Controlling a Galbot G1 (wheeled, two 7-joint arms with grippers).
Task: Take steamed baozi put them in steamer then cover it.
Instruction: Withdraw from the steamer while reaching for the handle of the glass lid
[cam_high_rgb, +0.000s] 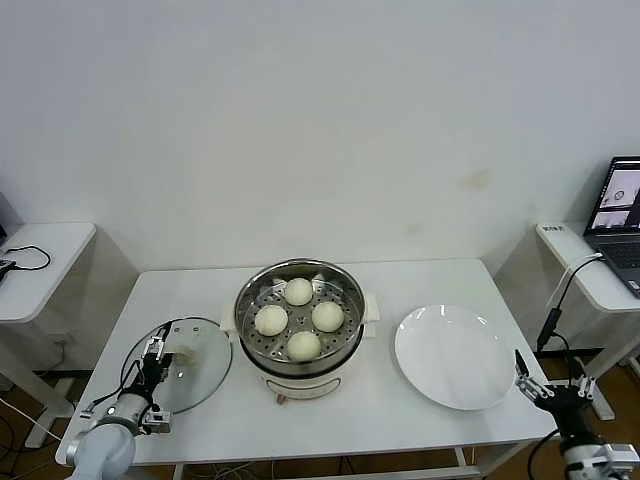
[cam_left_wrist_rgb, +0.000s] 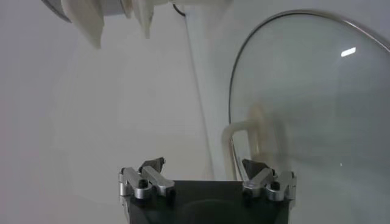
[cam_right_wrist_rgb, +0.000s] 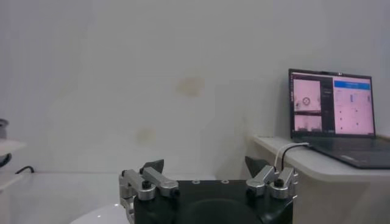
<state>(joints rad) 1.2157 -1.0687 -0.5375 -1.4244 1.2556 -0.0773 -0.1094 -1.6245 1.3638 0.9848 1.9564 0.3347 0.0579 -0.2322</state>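
Already at the near-left table corner, the left gripper (cam_high_rgb: 153, 366) hangs wide open and empty over the cover (cam_high_rgb: 185, 375), unlifted. The right gripper (cam_high_rgb: 540, 385), also open and empty, idles near-right. All four steamed baozi (cam_high_rgb: 298, 291) sit in the steamer (cam_high_rgb: 300, 328); only covering remains.

Your left arm ends in a rounded pale grey shell, with a black-and-silver wrist block ahead of it and thin dark cables looping off its side. The left gripper (cam_high_rgb: 152, 352) is black with small metal parts. Up close, each gripper has a matte black body carrying two silver finger brackets, each fixed with a black screw and tipped with a dark wedge-shaped pad. The right gripper (cam_high_rgb: 532, 379) looks the same, on a black wrist with what may be a grey band below.
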